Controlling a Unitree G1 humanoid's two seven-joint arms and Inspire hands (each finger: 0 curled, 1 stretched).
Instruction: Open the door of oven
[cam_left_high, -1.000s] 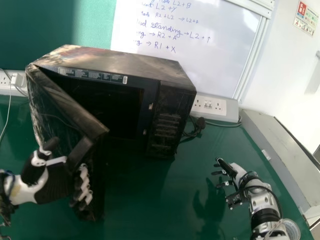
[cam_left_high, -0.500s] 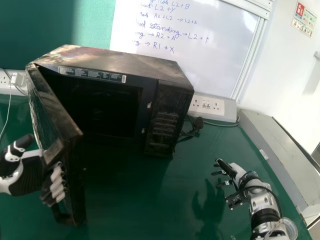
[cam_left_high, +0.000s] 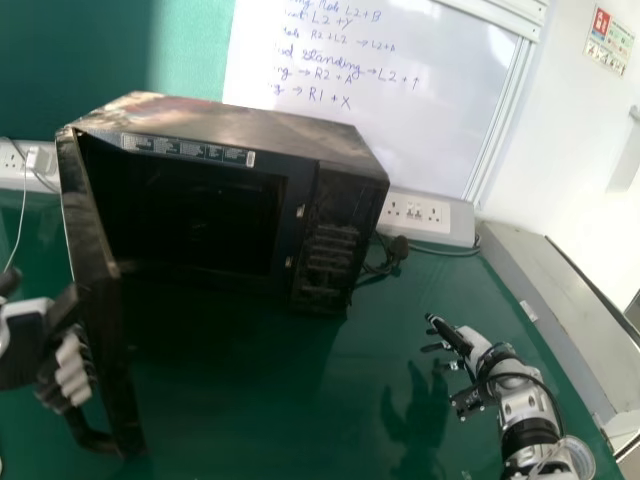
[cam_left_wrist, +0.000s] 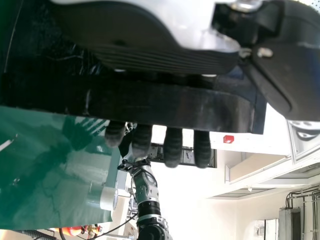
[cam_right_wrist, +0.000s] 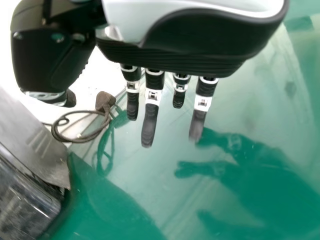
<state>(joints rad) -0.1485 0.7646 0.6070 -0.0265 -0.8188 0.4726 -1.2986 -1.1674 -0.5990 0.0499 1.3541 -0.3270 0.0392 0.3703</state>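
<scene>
Left hand (cam_left_high: 70, 372) — cut off by head view's left edge; whiteboard (cam_left_high: 420, 140) — cut off by top edge.

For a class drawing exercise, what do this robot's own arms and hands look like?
The left hand and right hand have white shells, ribbed black undersides and black thumbs; the right hand's fingers are black with white bands. The right arm is silver-grey with black sections and black cables.

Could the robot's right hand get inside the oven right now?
Probably yes, if it can stretch that far. The oven door is swung open on the left, and I see nothing between the right hand and the opening except the green table.
</scene>
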